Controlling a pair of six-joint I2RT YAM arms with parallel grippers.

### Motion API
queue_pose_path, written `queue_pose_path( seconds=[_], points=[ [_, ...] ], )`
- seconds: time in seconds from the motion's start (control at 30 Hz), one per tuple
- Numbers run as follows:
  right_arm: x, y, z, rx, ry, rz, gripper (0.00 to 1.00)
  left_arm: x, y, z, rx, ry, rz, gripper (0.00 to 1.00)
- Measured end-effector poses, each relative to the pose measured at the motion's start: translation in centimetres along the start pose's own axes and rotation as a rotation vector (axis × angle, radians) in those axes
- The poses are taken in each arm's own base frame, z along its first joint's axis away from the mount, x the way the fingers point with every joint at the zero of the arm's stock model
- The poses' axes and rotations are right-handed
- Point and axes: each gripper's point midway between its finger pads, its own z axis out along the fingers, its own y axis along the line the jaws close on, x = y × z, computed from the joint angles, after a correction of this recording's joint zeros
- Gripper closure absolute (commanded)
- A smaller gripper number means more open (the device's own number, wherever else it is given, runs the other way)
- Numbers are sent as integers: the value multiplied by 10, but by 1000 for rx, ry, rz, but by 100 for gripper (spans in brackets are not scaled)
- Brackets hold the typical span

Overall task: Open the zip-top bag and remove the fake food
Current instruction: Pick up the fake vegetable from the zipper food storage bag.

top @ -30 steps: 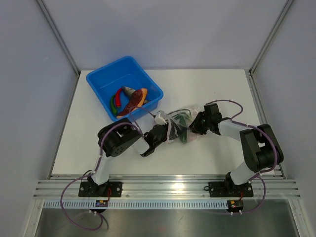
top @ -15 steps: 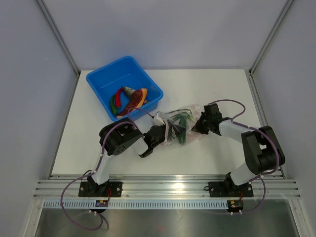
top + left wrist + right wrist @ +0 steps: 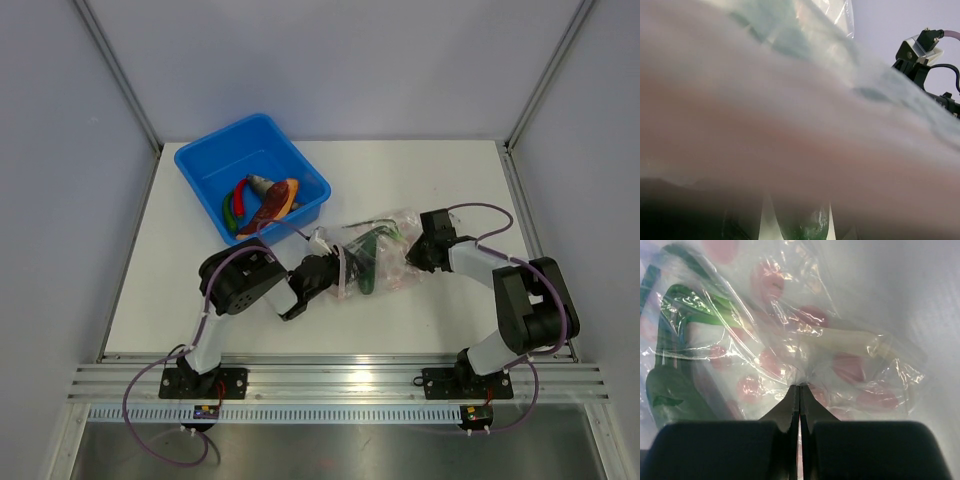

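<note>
The zip-top bag (image 3: pixel 385 255) lies crumpled on the table between my two grippers, with dark green fake food (image 3: pixel 366 262) still inside. My right gripper (image 3: pixel 800 386) is shut on a pinch of the bag's clear, pink-marked plastic (image 3: pixel 840 355) at its right end (image 3: pixel 415 252). Green pieces (image 3: pixel 675 385) show through the plastic on the left. My left gripper (image 3: pixel 325 270) is at the bag's left end. Plastic (image 3: pixel 790 125) covers its camera and hides its fingers, and a green piece (image 3: pixel 805 227) shows low in that view. More fake food, a fish, a red chili and a green pepper (image 3: pixel 262 198), lies in the blue tub (image 3: pixel 205 165).
The blue tub stands at the back left, just behind the left arm (image 3: pixel 240 285). The right arm (image 3: pixel 520 290) reaches in from the right and also shows in the left wrist view (image 3: pixel 922 50). Frame posts stand at the table's corners.
My right gripper has moved right with the bag's end, drawing the bag longer and flatter. My left gripper has stayed about where it was.
</note>
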Motion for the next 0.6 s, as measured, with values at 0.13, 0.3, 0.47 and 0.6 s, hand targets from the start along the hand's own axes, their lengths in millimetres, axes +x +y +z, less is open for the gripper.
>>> queue_pose_path(
  seconds=[0.13, 0.3, 0.47, 0.6],
  points=[
    [-9, -10, 1, 34, -26, 29, 100, 1, 2, -2, -8, 35, -9, 66],
    [-13, -14, 2, 50, -40, 40, 100, 4, 0, -2, -19, 108, -13, 68],
    [-14, -15, 2, 52, -41, 42, 100, -4, 0, 2, -99, 182, 29, 68],
    [-14, -15, 2, 51, -41, 41, 100, -15, -4, 2, -152, 230, 89, 67]
  ],
)
